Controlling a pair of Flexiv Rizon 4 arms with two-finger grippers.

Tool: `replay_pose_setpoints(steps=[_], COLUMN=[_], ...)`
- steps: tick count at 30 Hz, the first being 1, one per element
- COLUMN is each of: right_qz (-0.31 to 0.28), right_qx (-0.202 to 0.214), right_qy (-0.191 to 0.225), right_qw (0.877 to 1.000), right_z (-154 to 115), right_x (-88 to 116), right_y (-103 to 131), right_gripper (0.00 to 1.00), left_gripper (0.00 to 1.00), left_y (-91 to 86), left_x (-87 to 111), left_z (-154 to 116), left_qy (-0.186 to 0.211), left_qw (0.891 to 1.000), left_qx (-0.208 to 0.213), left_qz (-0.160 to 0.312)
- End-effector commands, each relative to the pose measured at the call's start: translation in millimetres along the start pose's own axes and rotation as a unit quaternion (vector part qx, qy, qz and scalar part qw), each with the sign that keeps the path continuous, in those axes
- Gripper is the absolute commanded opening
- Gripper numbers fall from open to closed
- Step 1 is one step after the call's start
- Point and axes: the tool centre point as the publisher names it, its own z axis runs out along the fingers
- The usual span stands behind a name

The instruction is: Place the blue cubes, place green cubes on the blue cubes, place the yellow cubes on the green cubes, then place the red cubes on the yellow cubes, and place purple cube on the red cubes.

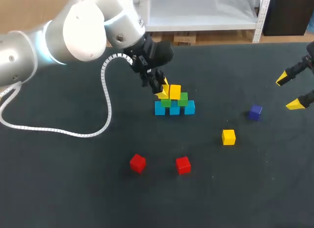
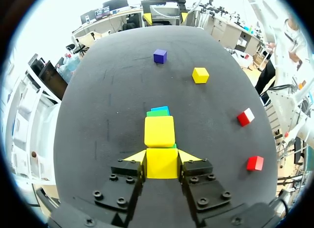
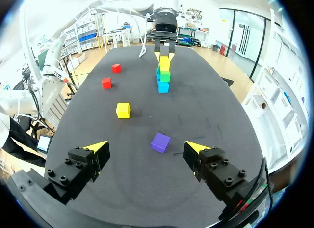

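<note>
Two yellow cubes are at the top of the stack [image 1: 174, 108]. One yellow cube [image 1: 175, 92] rests on the green cubes [image 1: 182, 99]. Our left gripper [image 2: 162, 156] squeezes the held yellow cube [image 2: 162, 165] right beside it. We think we are on the yellow step. Next we should let go softly and lift straight up, so the stack does not tip. Our right gripper [image 3: 146, 148] hangs wide open, well away from the stack. The red cubes [image 1: 138, 162] wait near the stack.

Centre of table [image 1: 59, 188]: three blue cubes [image 1: 174, 109], two green cubes [image 1: 182, 100] atop, top yellow cube [image 1: 175, 92]; held yellow cube [image 2: 162, 168] in my left gripper [image 2: 162, 159]. Toward right edge: loose yellow cube [image 1: 228, 137], purple cube [image 1: 254, 112]. Two red cubes [image 1: 138, 163] apart.
</note>
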Motion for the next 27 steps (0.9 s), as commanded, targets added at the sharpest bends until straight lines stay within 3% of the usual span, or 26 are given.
replay_pose_setpoints(steps=[1, 2, 3, 4, 7, 16, 19, 27], right_qz=[-0.001, -0.001, -0.001, -0.001, -0.001, -0.001, -0.001, -0.001], right_qx=[-0.001, -0.001, -0.001, -0.001, -0.001, -0.001, -0.001, -0.001], right_qy=[-0.001, -0.001, -0.001, -0.001, -0.001, -0.001, -0.001, -0.001], right_qw=[1.0, 1.0, 1.0, 1.0, 1.0, 1.0, 1.0, 1.0], right_z=[0, 0, 0, 0, 0, 0, 0, 0], right_x=[1, 1, 1, 1, 1, 1, 1, 1], right_y=[-1, -1, -1, -1, -1, -1, -1, -1], right_gripper=[1.0, 1.0, 1.0, 1.0, 1.0, 1.0, 1.0, 1.0], left_gripper=[0.0, 0.0, 0.11, 0.3, 0.44, 0.51, 0.68, 0.8], left_y=[4.0, 4.1, 4.3, 4.5, 4.9, 5.6, 6.1, -3.5], left_x=[0.1, 0.1, 0.0, 0.0, 0.1, 0.5, 0.7, -1.5], left_z=[1, 1, 1, 1, 2, 2, 1, -15], left_qy=[0.0, 0.0, 0.0, 0.0, -0.001, -0.002, -0.001, -0.015], left_qw=[1.0, 1.0, 1.0, 1.0, 1.0, 1.0, 1.0, 1.0], left_qx=[0.004, 0.004, 0.005, 0.006, 0.007, 0.01, 0.009, 0.003], left_qz=[0.001, 0.001, 0.0, 0.0, -0.002, -0.004, -0.003, 0.008])
